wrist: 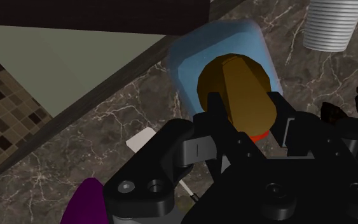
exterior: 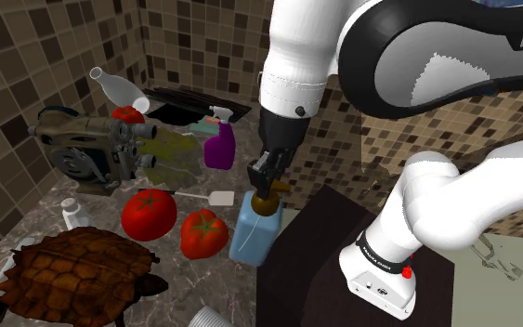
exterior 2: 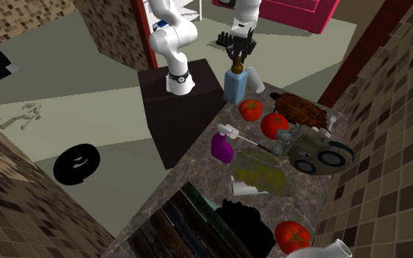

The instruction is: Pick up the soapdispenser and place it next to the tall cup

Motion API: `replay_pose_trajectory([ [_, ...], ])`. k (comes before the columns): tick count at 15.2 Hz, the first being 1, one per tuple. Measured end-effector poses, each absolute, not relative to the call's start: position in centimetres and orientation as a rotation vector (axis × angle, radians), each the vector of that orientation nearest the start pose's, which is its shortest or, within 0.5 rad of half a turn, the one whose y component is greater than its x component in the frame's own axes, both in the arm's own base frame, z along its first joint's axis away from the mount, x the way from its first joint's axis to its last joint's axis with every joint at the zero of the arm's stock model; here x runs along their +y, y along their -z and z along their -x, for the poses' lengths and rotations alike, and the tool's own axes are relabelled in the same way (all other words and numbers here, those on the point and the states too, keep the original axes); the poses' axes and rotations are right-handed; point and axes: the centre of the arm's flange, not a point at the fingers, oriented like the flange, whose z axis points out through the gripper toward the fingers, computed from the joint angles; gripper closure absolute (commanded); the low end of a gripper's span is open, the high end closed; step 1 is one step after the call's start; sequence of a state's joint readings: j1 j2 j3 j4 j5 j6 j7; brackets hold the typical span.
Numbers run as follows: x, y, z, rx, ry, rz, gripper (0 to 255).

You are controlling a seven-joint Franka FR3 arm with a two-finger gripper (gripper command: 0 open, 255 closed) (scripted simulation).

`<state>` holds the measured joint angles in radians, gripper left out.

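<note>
We see the pincer closed on the rounded brown pump head of the soapdispenser, one black finger snug against each side of it in the wrist view. The nozzle points out between the fingers. The soapdispenser is a single squarish bottle, pale blue and translucent. It stands upright on the dark, white-veined stone counter, right at the counter's edge and just beside the dark box stand. From the wrist its base is hidden beneath its own shoulders and cap.

We count one tall cup, white with ribbed walls. In the shoulder view it sits at the bottle's seven o'clock and is cut off by the frame, so only its rim end shows.

There are three glossy red tomatoes, two near the bottle's nine o'clock and one farther off at eleven. One turtle with a scaly brown shell lies at eight o'clock, partly cropped. One purple spray bottle with a white trigger stands at twelve o'clock.
</note>
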<state>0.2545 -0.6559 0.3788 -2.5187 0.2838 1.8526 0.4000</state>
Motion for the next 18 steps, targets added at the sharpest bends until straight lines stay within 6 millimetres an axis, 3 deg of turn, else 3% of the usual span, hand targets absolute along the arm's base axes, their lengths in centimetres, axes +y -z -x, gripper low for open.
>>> replay_pose_trajectory([
  [5,23.7,-45.2,-27.3,-0.110,-0.080,3.116,255],
  [10,23.7,-44.9,-27.3,-0.110,-0.079,3.116,255],
  [11,23.7,-44.9,-27.3,-0.110,-0.079,3.116,0],
  [18,23.7,-45.5,-27.4,-0.110,-0.077,3.116,0],
])
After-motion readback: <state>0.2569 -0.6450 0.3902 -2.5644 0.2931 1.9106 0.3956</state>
